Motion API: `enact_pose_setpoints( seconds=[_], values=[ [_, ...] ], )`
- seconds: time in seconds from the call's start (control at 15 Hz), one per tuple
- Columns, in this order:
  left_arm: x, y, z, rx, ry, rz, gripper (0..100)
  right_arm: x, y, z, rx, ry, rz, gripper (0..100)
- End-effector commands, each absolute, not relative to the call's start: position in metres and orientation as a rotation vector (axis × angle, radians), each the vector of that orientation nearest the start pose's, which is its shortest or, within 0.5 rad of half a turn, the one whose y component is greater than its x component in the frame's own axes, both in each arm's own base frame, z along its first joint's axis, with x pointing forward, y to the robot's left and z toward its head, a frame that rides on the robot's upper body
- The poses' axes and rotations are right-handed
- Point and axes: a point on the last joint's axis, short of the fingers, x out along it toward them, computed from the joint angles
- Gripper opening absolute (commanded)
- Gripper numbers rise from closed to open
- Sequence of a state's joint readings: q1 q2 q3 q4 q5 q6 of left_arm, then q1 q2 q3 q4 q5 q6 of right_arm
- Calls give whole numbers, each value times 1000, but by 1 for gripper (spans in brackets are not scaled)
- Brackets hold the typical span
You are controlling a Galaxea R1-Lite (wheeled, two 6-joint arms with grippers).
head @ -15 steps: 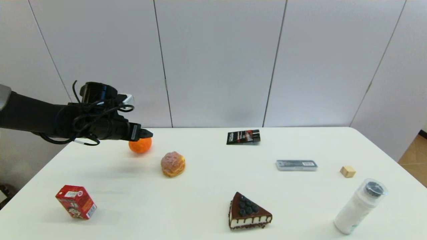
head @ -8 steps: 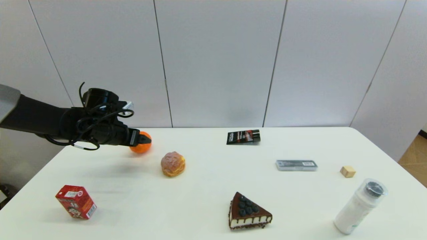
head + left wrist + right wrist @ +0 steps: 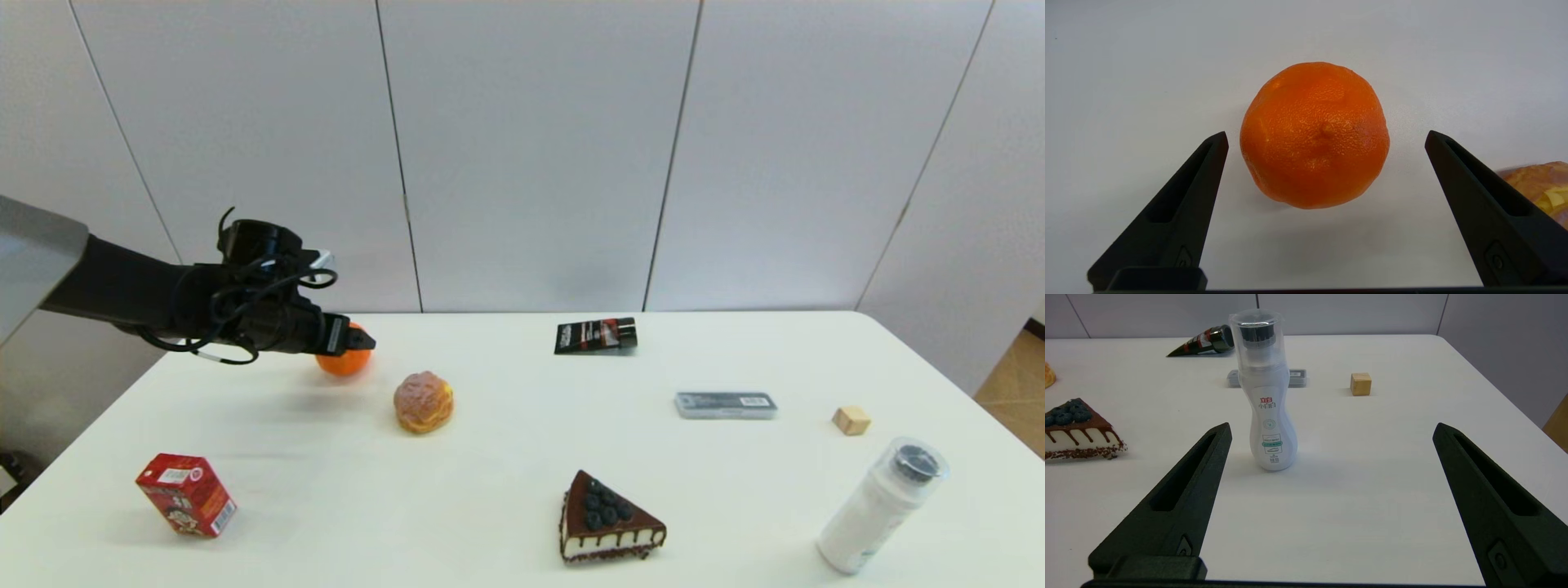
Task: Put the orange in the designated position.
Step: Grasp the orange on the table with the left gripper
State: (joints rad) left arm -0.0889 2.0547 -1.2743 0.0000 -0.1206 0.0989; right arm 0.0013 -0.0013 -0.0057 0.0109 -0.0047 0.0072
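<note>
The orange [image 3: 344, 361] [image 3: 1314, 134], round with bright dimpled skin, rests on the white table [image 3: 506, 457] at the far left. My left gripper [image 3: 359, 339] [image 3: 1325, 139] hangs just above it, open, with a black finger on each side of the fruit and a gap to both. Neither finger touches the orange. My right gripper [image 3: 1331, 430] is parked out of the head view, open and empty, at the table's near right side.
A cream puff [image 3: 424, 402] lies close to the right of the orange. Also on the table: red carton [image 3: 186, 495], cake slice [image 3: 608, 518], black tube [image 3: 596, 336], grey case [image 3: 726, 405], wooden cube [image 3: 851, 420], white bottle [image 3: 882, 506] [image 3: 1265, 392].
The left arm has come down toward the orange, so its fingertips now overlap the fruit's top in the head view. The orange has not moved.
</note>
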Motion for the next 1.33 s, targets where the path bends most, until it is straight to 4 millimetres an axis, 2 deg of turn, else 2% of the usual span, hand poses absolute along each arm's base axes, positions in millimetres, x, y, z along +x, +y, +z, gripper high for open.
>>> enact_pose_setpoints(
  seconds=[0.07, 0.53, 0.93, 1.33],
  values=[
    [393, -38, 112, 81, 798, -237, 100, -23, 0, 76, 8, 6, -3, 100],
    [396, -35, 105, 79, 813, -227, 100, -23, 0, 76, 8, 5, -3, 100],
    [400, -26, 116, 71, 774, -206, 100, -23, 0, 76, 8, 6, -3, 100],
    [403, -26, 115, 73, 769, -207, 100, -23, 0, 76, 8, 6, -3, 100]
  ],
)
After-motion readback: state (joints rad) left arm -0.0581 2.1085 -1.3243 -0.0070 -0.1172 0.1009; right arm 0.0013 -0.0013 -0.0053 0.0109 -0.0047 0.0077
